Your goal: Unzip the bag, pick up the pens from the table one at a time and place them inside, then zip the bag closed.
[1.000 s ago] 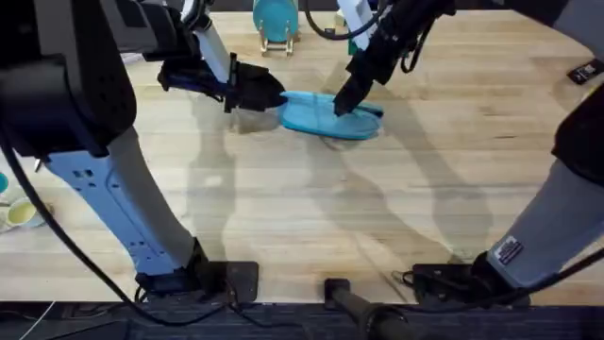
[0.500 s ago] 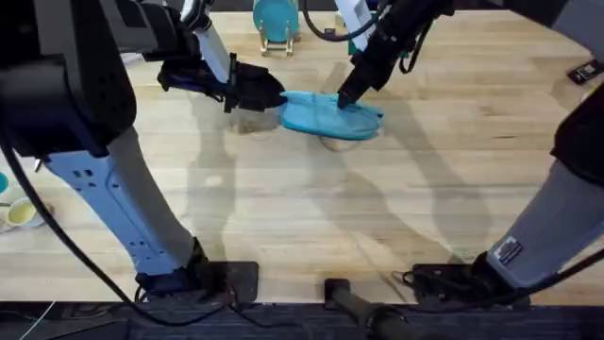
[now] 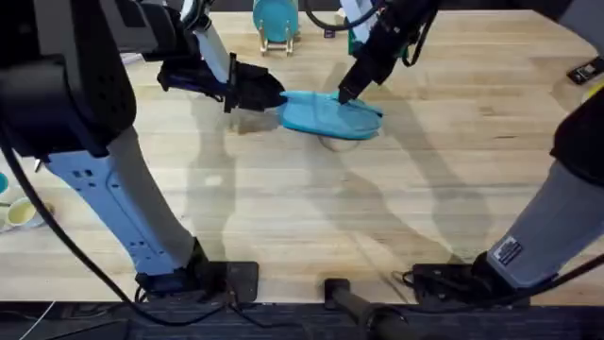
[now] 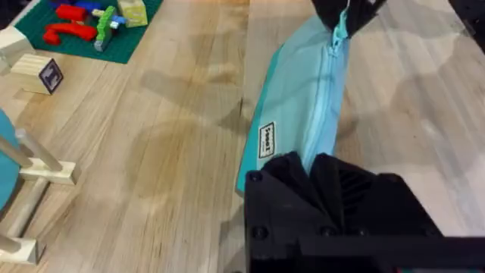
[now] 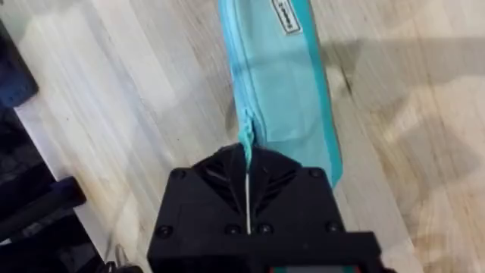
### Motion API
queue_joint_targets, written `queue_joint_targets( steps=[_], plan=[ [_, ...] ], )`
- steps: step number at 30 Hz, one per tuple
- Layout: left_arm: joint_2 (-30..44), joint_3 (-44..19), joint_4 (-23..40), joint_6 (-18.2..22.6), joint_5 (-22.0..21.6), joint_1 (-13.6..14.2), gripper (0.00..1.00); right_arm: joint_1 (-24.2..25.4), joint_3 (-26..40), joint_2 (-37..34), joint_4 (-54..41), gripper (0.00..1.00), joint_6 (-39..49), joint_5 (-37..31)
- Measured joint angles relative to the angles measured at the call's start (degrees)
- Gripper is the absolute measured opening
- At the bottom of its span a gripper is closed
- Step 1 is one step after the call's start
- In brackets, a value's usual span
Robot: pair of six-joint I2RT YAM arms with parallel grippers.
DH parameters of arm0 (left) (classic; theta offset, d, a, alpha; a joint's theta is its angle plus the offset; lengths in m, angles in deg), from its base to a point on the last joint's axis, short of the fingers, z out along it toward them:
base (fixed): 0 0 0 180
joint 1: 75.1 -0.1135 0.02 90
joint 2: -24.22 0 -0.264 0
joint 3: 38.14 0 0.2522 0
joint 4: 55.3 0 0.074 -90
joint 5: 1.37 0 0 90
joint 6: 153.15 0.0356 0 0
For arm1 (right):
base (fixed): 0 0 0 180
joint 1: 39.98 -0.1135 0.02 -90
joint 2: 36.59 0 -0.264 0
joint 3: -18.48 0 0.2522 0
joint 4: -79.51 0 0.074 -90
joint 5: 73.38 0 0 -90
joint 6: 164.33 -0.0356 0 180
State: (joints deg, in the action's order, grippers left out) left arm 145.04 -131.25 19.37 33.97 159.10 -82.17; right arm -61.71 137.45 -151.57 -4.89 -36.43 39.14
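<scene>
Jaws of both arms clench the bag point(image 3: 326, 115): left gripper point(image 3: 276, 96) one end, right gripper point(image 3: 345, 93) its zipper pull.

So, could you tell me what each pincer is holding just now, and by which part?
The left pincer grips the bag by one end; the right pincer pinches its zipper pull tab.

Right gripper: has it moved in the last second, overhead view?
No. The right gripper has stayed in place at the bag; the bag stays put. It's shut on the zipper pull.
</scene>
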Motion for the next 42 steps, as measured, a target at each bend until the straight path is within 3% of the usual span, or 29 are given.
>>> queue_joint_targets(
  steps=[21,35,42],
  plan=[
    [0.0,0.0,0.2,0.0,0.02,0.0,0.041,-0.3,1.6,0.0,-4.58,0.03,-2.34,-2.49],
    [0.0,0.0,0.39,0.0,0.02,0.02,0.041,-0.09,1.82,0.0,-9.61,0.031,-12.1,-7.48],
    [0.0,0.0,0.35,0.0,0.02,0.02,0.041,3.26,1.84,0.0,-11.14,0.036,-16.61,-7.58]
  ],
)
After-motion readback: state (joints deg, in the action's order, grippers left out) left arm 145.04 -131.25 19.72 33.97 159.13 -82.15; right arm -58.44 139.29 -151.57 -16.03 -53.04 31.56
